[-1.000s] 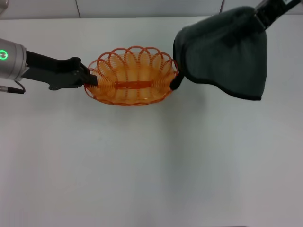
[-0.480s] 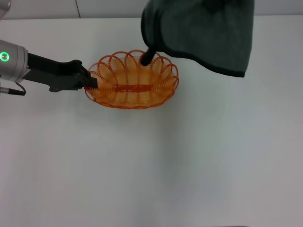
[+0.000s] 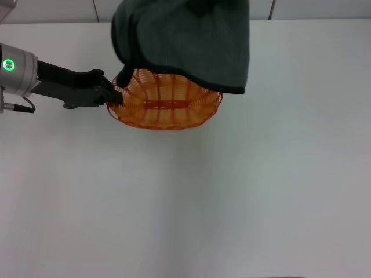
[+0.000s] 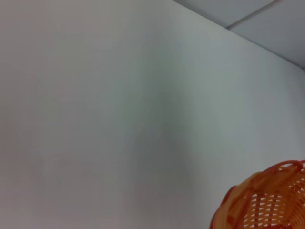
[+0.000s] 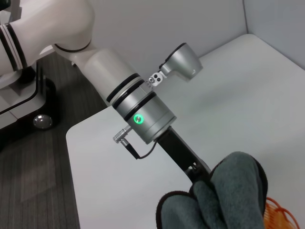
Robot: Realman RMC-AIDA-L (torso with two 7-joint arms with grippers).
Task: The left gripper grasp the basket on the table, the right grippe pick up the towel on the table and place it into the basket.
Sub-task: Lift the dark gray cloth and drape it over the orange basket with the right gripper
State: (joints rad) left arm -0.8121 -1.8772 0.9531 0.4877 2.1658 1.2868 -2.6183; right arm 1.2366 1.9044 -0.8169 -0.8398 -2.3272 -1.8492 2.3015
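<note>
The towel [image 3: 185, 40] hangs in the air over the far half of the basket [image 3: 168, 107], a broad dark grey-green sheet with a black stitched hem along its lower edge. It hides the basket's far rim; one dark corner droops down at the basket's left end, close to my left gripper [image 3: 113, 95], though I cannot tell whether it touches anything there. The basket is held above the table [image 3: 185, 197], orange wire, its near rim and see-through side fully in sight. My left gripper comes in from the left above the table top, its black jaws clamped on the basket's left rim, the silver wrist with its green ring light [image 3: 8, 65] behind it. In my right wrist view the towel [image 5: 219, 195] bunches up in the foreground with a sliver of the orange basket [image 5: 281, 214] beside it, and my left arm stretches away beyond. My right grippe is above the top edge of the head view, so its fingers are hidden from me and I cannot tell their state
</note>
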